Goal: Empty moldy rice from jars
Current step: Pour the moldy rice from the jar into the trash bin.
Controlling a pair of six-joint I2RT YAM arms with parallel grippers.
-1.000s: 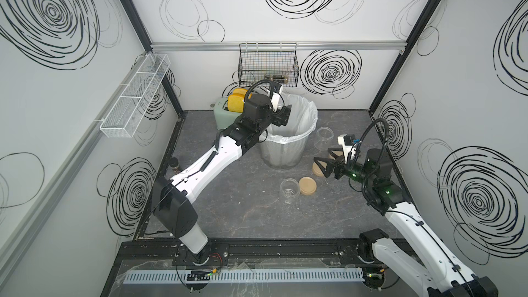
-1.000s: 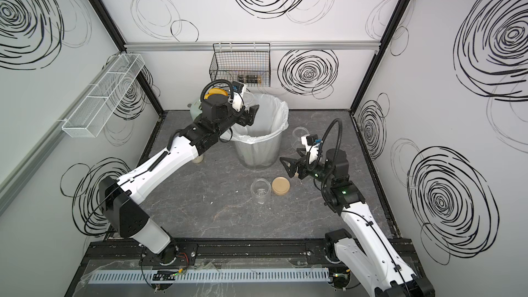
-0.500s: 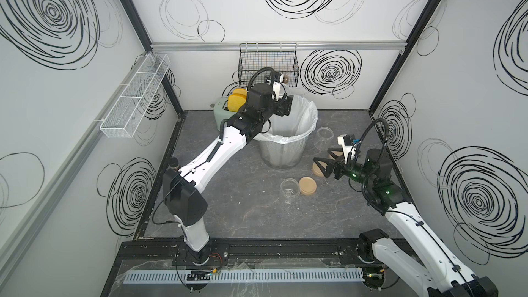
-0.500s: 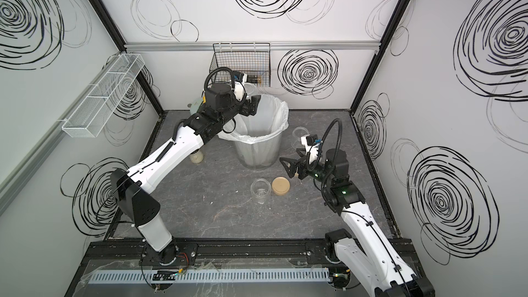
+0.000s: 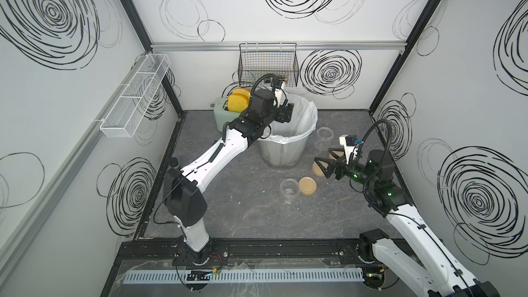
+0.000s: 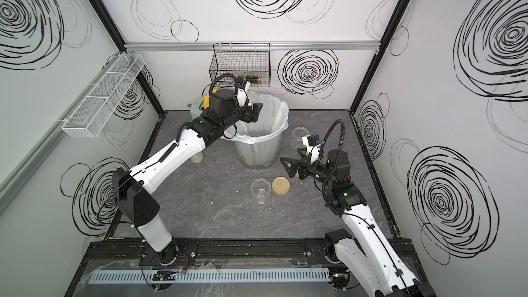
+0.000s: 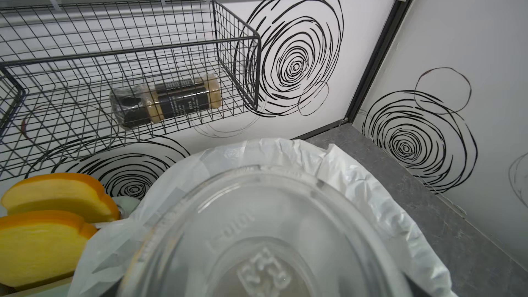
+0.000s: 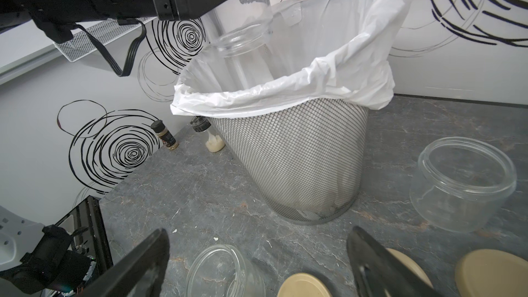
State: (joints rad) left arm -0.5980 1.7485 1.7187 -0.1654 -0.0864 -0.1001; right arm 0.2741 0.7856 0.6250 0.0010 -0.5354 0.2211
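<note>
My left gripper (image 5: 285,112) (image 6: 254,112) is shut on a clear jar (image 8: 243,18), held mouth down over the bin; its walls look empty. The jar's embossed base (image 7: 263,238) fills the left wrist view and hides the fingers. Two more open, empty jars stand on the table: one (image 5: 290,194) (image 8: 223,272) in front of the bin, one (image 5: 324,137) (image 8: 463,184) to its right. Tan lids (image 5: 307,186) (image 8: 304,285) lie beside them. My right gripper (image 5: 324,160) (image 8: 258,235) hovers open above the lids, holding nothing. A few pale rice grains (image 8: 216,238) dot the table.
The mesh bin (image 5: 285,150) (image 8: 300,167) has a white liner. Behind it hangs a wire basket (image 5: 268,64) holding a bottle (image 7: 165,101), and a toaster with yellow bread (image 5: 237,102) stands at the bin's back left. A black-capped bottle (image 8: 213,141) and spice shaker (image 8: 165,138) stand at the left. A white shelf (image 5: 134,101) juts from the left wall.
My left arm has shifted and its wrist has turned, keeping the jar over the bin's opening. The right arm has not moved.
</note>
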